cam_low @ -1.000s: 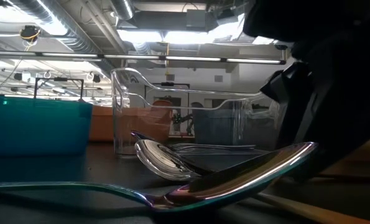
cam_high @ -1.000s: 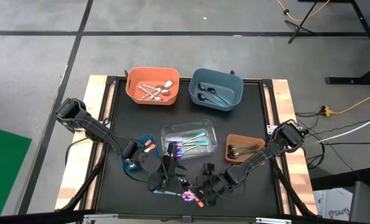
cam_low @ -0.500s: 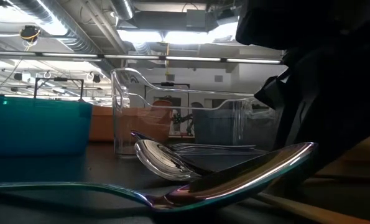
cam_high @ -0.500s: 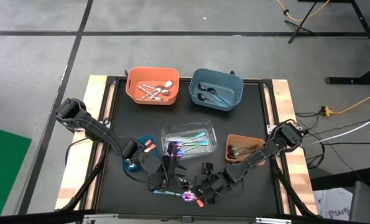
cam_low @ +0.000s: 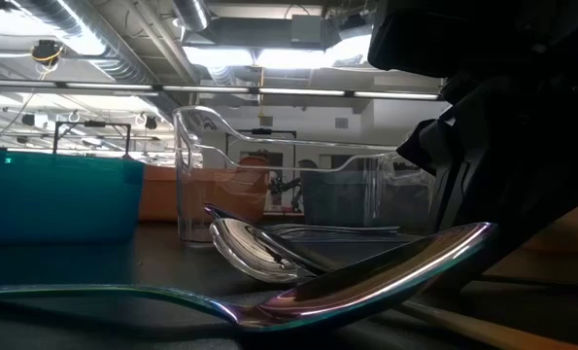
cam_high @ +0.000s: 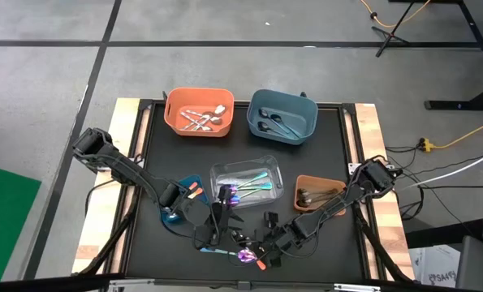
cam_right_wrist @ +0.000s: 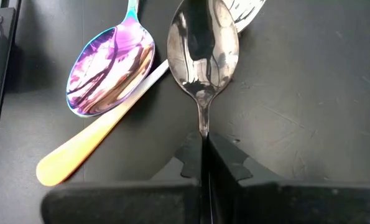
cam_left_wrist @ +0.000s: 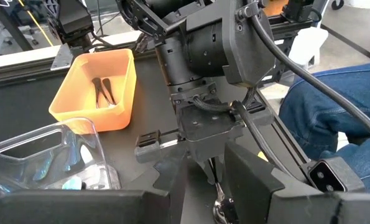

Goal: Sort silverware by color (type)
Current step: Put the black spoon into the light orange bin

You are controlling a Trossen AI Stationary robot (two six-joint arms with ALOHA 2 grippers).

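Near the table's front edge lie a plain silver spoon (cam_right_wrist: pixel 203 43), an iridescent purple spoon (cam_right_wrist: pixel 110 68) and an orange-handled piece (cam_right_wrist: pixel 88 143). The silver spoon's bowl (cam_low: pixel 250 251) rests on the black mat, behind the iridescent spoon (cam_low: pixel 366 282). My right gripper (cam_right_wrist: pixel 203 155) (cam_high: pixel 256 247) is shut on the silver spoon. My left gripper (cam_left_wrist: pixel 203 205) (cam_high: pixel 221 227) hangs open just to the left of the pile, facing the right gripper, with nothing between its fingers. My right gripper pinches the silver spoon's thin handle (cam_right_wrist: pixel 203 127), just behind the bowl, between its two fingers. The fingers slant down from the table's right side and lie along the handle. The spoon lies bowl up on the mat.
An orange bin (cam_high: pixel 199 111) and a blue bin (cam_high: pixel 282 115) stand at the back, and a clear bin (cam_high: pixel 245 180) with silverware in the middle. A brown bin (cam_high: pixel 318 193) is at the right and a teal bin (cam_high: pixel 180 203) under my left arm.
In the low view a dark part of my right gripper has shifted a little toward the spoons. The spoons lie where they were.
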